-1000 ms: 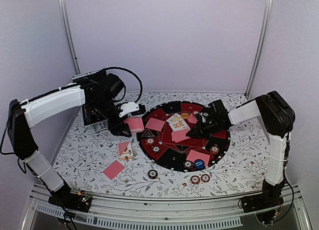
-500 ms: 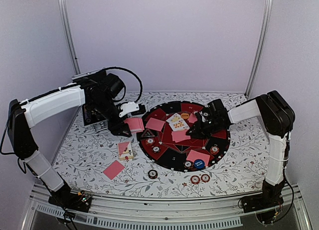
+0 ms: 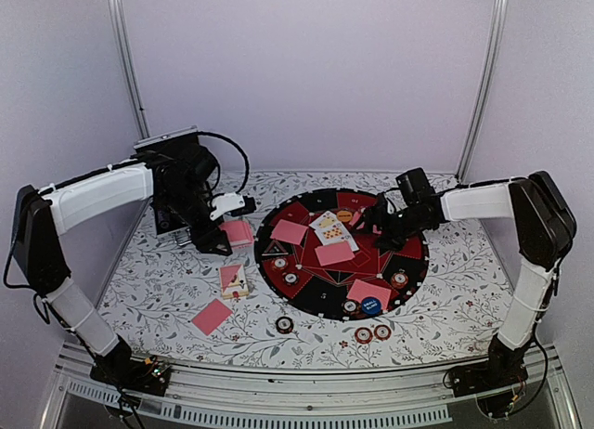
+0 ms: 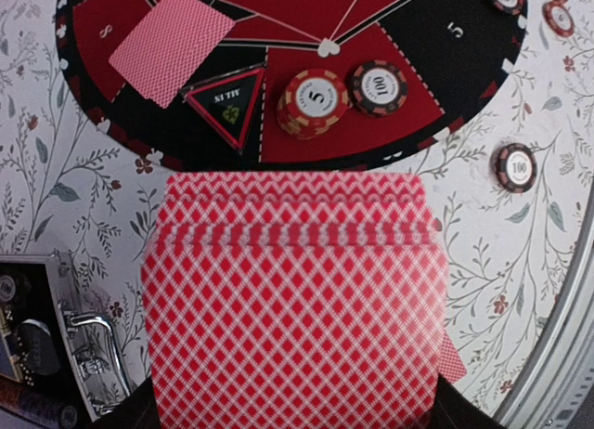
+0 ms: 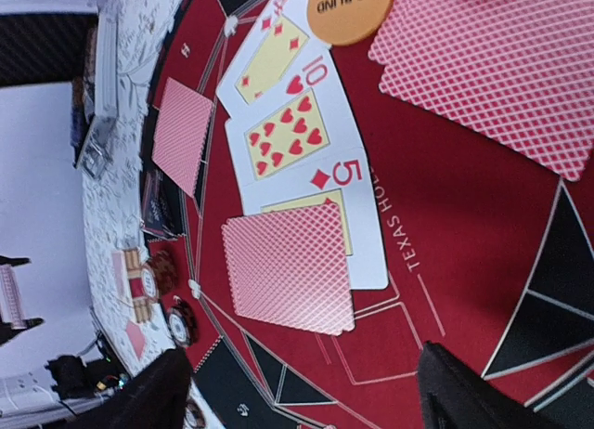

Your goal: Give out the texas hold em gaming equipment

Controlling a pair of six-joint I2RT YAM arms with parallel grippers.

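My left gripper (image 3: 225, 234) is shut on a deck of pink-backed playing cards (image 4: 292, 299), held just left of the round red-and-black mat (image 3: 325, 294). The deck hides its fingers in the left wrist view. My right gripper (image 5: 306, 392) stands open above the mat with nothing between its fingers. A face-down card (image 5: 290, 266) lies free below it, overlapping the row of face-up cards (image 5: 283, 132). The orange disc (image 5: 351, 6) sits beside that row, and the blue disc (image 3: 370, 305) lies near the mat's front. Red-and-white and brown chips (image 4: 316, 99) stand on the mat.
The black case (image 3: 172, 215) stands at the back left, behind the left gripper. One loose card, a card box and three chips (image 3: 363, 335) lie on the flowered cloth in front of the mat. More face-down cards (image 3: 290, 231) rest on the mat.
My right gripper opened, let go of the face-down card on the mat's middle, and drew back to the right. My left gripper shifted slightly left with the deck.
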